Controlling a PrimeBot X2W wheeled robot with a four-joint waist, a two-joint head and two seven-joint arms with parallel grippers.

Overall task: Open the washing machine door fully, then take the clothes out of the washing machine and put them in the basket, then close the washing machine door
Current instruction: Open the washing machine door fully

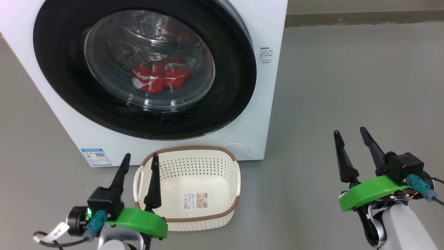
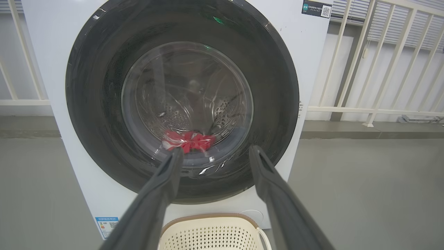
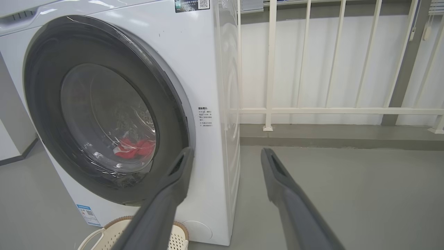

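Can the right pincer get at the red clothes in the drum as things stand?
Probably not: the red clothes lie behind the shut round glossy black door, and the open right pincer hangs off to its right.

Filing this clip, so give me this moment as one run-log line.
washing machine door: shut | clothes: inside washing machine | basket: empty, in front of it | left gripper: open, empty | right gripper: open, empty

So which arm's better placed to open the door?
Probably right: the right fingers, open, point at the right rim of the washing machine door; the left fingers, open above the basket, face the glass.
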